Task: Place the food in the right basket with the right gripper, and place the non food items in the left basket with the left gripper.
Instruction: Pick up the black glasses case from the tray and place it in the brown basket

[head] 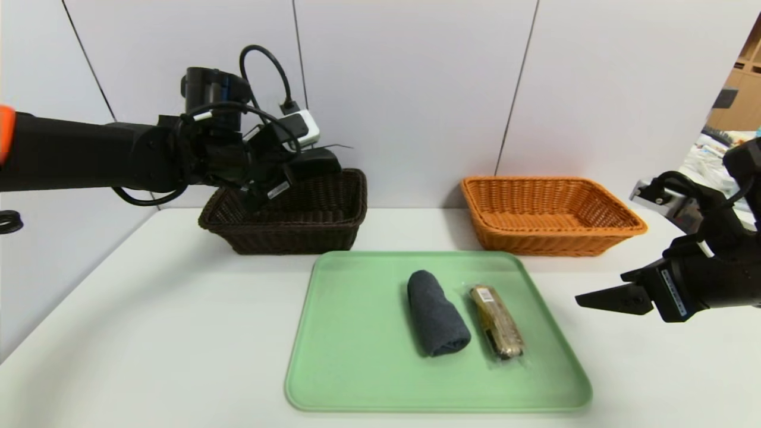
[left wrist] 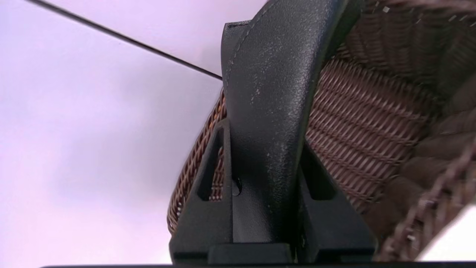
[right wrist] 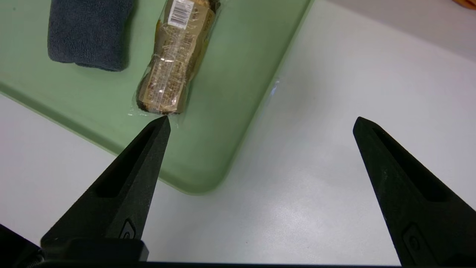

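Right, head view first: the green tray (head: 357, 356) sits on the white table (head: 148, 327), and everything gets placed from it. On the tray lies the grey cloth roll (head: 437, 314), and just to its right, lying alongside it, the food (head: 497, 321) in its clear wrap, barcode label at the far end. Behind the tray's far left corner stands the left basket (head: 309, 223), dark brown; behind its far right corner, the right basket (head: 550, 215), orange. The left gripper (head: 315, 163) hangs over the left basket, well away from the tray, carrying a flat black object (head: 318, 161). The right gripper (head: 612, 297) hovers off the tray's right edge, above the table, pointing toward the tray.

Now the left wrist view: the left gripper's (left wrist: 269, 156) jaws are clamped on that black object (left wrist: 267, 93), a textured, leather-like piece that sticks out past the fingers (left wrist: 208, 208), with the brown weave of the left basket (left wrist: 372, 123) right behind it.

Over to the right wrist view: the right gripper's (right wrist: 260, 123) jaws are spread wide, holding nothing. One finger (right wrist: 122, 193) lines up with the near end of the food (right wrist: 173, 63) on the tray (right wrist: 230, 74); the other is over bare table (right wrist: 334, 93). The cloth roll (right wrist: 87, 33) lies beside the food.
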You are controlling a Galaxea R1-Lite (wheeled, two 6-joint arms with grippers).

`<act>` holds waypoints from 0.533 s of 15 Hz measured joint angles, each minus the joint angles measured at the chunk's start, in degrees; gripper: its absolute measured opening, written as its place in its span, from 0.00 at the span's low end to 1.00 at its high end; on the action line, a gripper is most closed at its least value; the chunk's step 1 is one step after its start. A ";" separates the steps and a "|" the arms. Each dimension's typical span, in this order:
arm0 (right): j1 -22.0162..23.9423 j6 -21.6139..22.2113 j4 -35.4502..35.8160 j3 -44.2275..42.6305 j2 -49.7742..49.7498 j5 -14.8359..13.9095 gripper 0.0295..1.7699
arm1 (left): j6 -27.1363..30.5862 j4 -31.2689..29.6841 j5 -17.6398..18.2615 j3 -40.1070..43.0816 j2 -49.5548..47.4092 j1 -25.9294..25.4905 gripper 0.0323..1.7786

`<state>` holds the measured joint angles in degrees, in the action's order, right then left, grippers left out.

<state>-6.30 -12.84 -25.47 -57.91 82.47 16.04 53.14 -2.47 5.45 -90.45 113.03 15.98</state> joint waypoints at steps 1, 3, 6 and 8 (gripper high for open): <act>0.00 0.07 0.02 0.44 -0.09 0.00 0.96 | 1.22 0.02 0.06 -0.78 1.13 -0.48 0.22; 0.02 0.11 1.05 1.43 -0.26 -0.06 0.96 | 3.01 0.06 0.09 -2.96 3.45 -1.43 0.22; 0.00 0.11 4.00 3.28 -0.44 -0.06 0.96 | 4.19 0.05 0.06 -6.97 6.77 -2.51 0.22; 0.00 0.13 4.13 3.58 -0.39 -0.04 0.96 | 4.57 0.06 0.09 -8.89 9.07 -2.89 0.22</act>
<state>-6.30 -12.70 -21.33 -54.32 82.08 16.01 57.71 -2.41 5.53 -99.34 122.10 13.09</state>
